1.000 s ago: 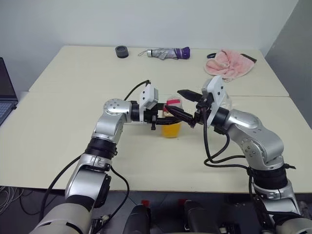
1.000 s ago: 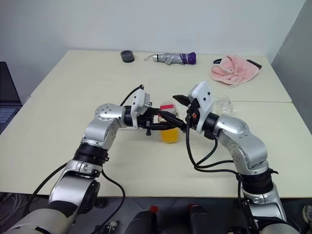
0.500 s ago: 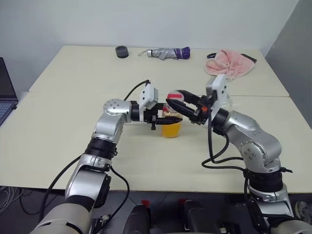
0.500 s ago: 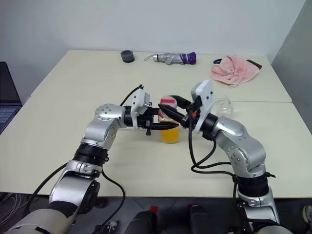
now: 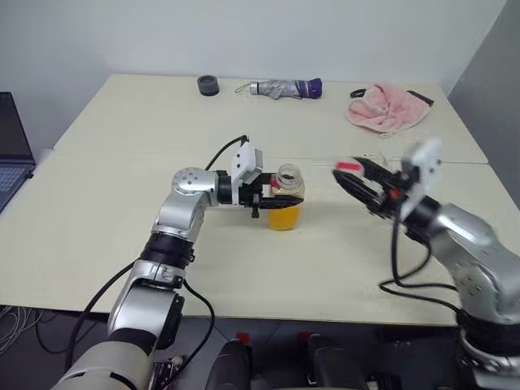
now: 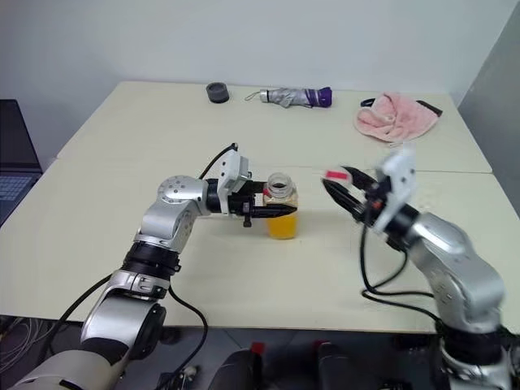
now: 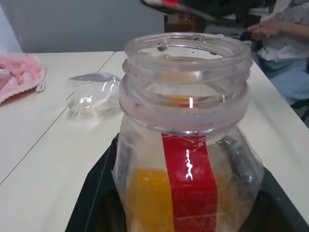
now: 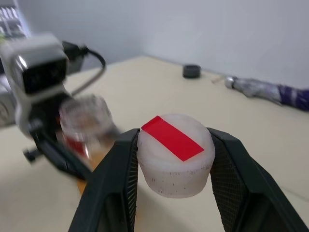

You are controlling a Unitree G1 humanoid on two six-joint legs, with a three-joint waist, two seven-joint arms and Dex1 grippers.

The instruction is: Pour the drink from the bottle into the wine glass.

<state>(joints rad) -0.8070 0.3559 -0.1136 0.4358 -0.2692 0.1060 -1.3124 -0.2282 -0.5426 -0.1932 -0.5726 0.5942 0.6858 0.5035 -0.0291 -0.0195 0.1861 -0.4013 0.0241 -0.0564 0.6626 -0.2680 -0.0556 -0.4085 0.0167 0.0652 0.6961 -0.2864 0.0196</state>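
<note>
Holding the bottle (image 5: 285,199) steady with my left gripper (image 5: 275,197), I have its fingers closed tight around the body, the bottle upright on the table (image 5: 122,203) near the middle. Its mouth is uncapped, and the drink (image 5: 284,217) fills only the lower part. The red label strip (image 7: 187,186) faces my left wrist camera.

My right gripper (image 5: 351,172) hangs above the table, well apart from the bottle on its right side. Its two fingers (image 8: 116,181) are clamped on the cap (image 8: 175,153), a whitish plug with a red strip across the top, pinched from both sides.

The glass (image 7: 91,93) lies on its side on the table beyond the bottle, toward the pink towel (image 5: 386,108). In the head views my right arm hides most of it.

Along the far edge sit a dark round object (image 5: 208,84) and a folded umbrella (image 5: 279,88). A laptop (image 5: 12,150) sits off the left edge. In the left wrist view a person (image 7: 282,36) sits beyond the table.
</note>
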